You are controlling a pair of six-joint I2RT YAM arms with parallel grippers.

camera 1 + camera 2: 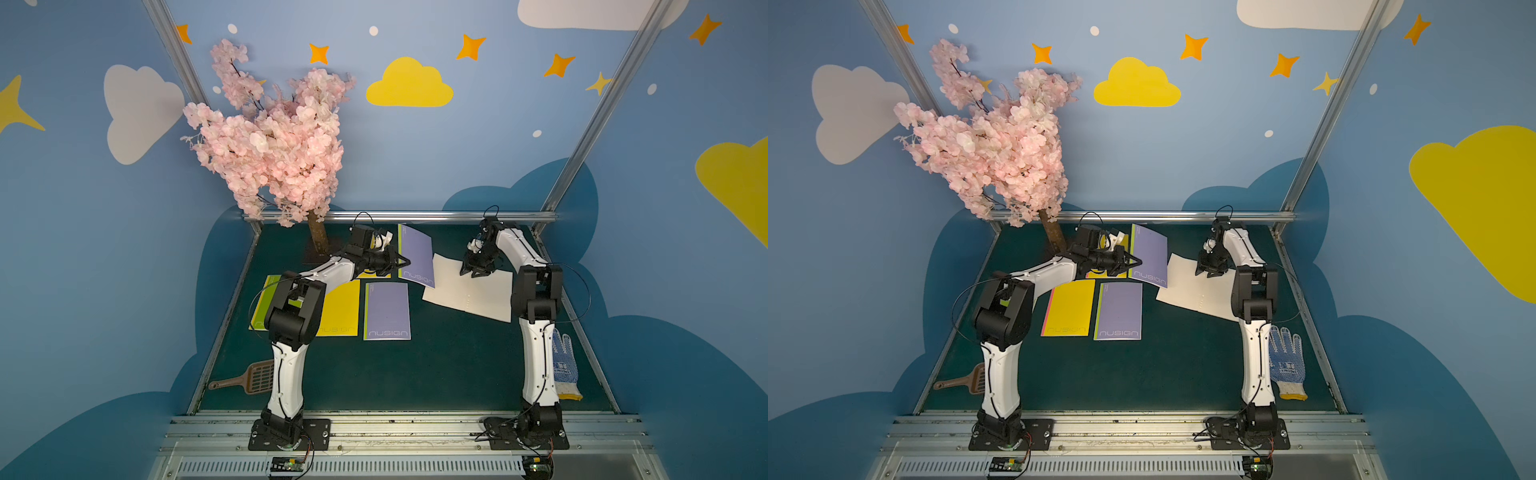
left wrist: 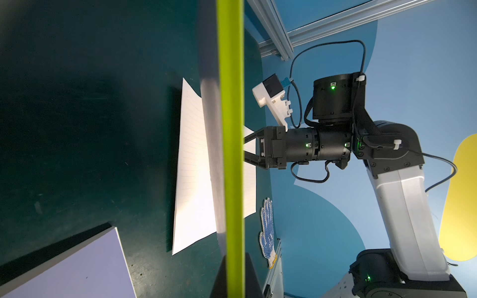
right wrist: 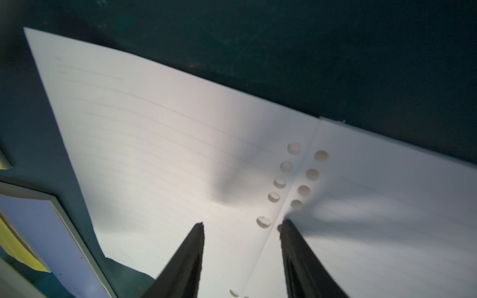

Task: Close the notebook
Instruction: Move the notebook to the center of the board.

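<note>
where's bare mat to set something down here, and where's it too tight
The widest bare stretch is the front of the mat, between the scoop and the glove, on the near side of the purple notebook. Crowded behind that: yellow notebook, another purple notebook held up by the left pincer, the open notebook, the right pincer over it.

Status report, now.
Left gripper shut on a separate purple notebook, notebook raised. Right gripper open above white pages of the open notebook. Not closed yet.
</note>
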